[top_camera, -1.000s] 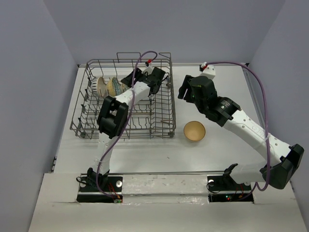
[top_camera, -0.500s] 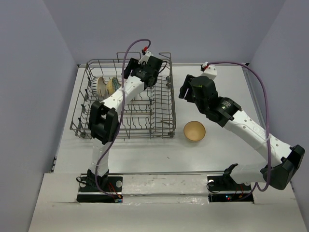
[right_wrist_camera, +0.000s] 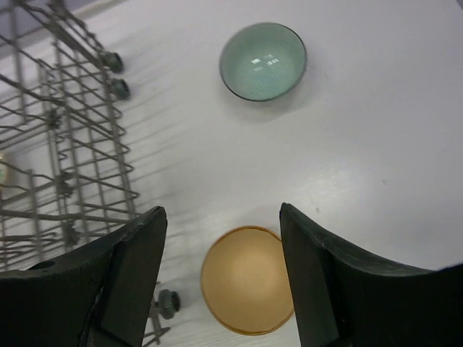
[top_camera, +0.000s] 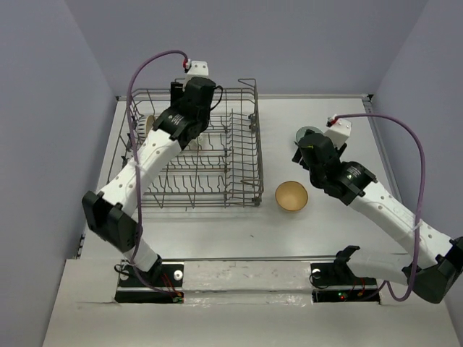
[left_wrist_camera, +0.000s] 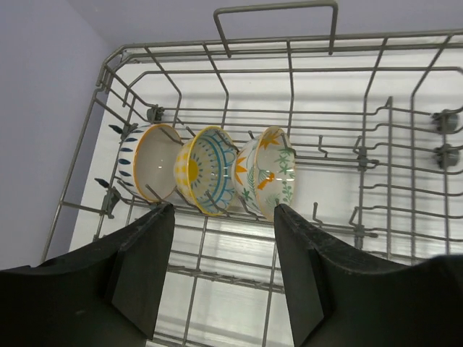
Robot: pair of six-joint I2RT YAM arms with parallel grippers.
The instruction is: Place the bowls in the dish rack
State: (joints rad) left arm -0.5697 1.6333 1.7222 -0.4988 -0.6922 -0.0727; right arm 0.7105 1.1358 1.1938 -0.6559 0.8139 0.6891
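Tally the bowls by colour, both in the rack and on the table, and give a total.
Floral-patterned round ceramic bowls: 2
White-and-tan round ceramic bowl: 1
Pale teal-green round ceramic bowl: 1
Plain tan round ceramic bowl: 1
Total: 5

White table point(top_camera: 217, 228) (matte), pale lavender walls point(top_camera: 304, 43) behind

From where I stand, 3 plain walls box the scene in: a back wall point(top_camera: 289, 43), a left wall point(top_camera: 43, 144) and a right wall point(top_camera: 434, 101), all painted the same flat, pale lavender-grey. Between them sits a white table point(top_camera: 217, 224), its matte top showing faint streaks in the right wrist view. Along its near edge runs a paler ledge point(top_camera: 246, 278), slightly scuffed. The light is soft and even, throwing only faint, blurred shadows on the tabletop.
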